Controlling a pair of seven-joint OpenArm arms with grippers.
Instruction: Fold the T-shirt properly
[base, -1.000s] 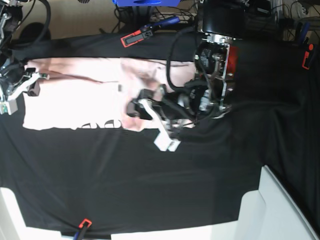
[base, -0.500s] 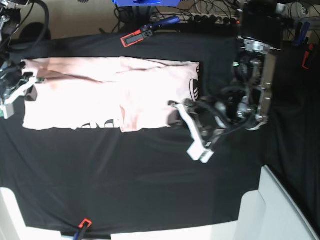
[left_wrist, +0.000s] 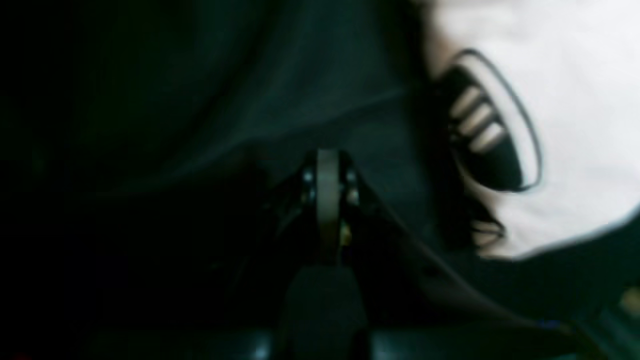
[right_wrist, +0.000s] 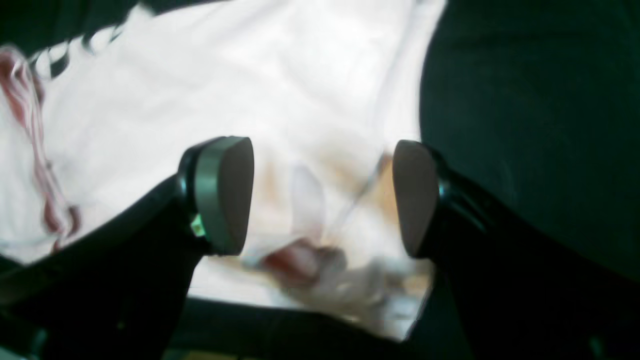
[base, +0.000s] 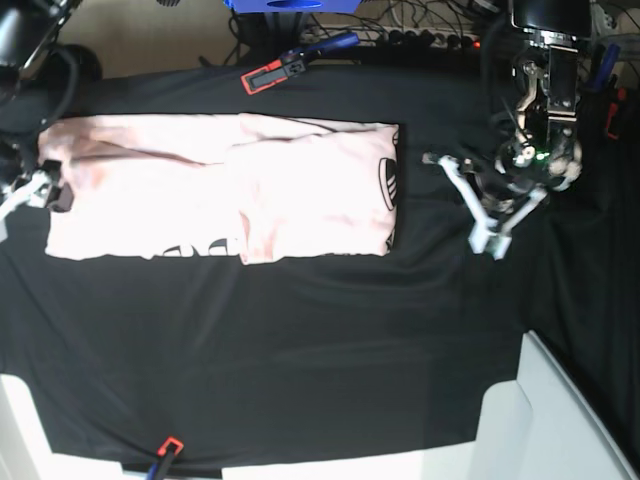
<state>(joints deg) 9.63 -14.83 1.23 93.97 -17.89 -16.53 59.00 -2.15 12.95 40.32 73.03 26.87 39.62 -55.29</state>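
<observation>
The pale pink T-shirt (base: 220, 190) lies as a long folded strip across the black table cloth (base: 300, 340), with black lettering at its near edge and a black graphic (left_wrist: 480, 135) at its right end. My left gripper (left_wrist: 327, 165) is shut on nothing and hovers over bare cloth to the right of the shirt. Its arm (base: 535, 150) stands at the base view's right. My right gripper (right_wrist: 320, 197) is open at the shirt's left end (base: 40, 190). Its pads (right_wrist: 235, 195) straddle a bunched bit of pink fabric without gripping it.
Red-and-black clamps (base: 268, 76) hold the cloth at the far edge, and another (base: 168, 447) sits at the near edge. A white bin (base: 560, 420) stands at the near right corner. Cables and a blue object (base: 285, 5) lie beyond the table.
My left gripper let go of the shirt's right part, shut, and drew back to the right. The fold now lies flat. My right gripper opened at the shirt's left end.
</observation>
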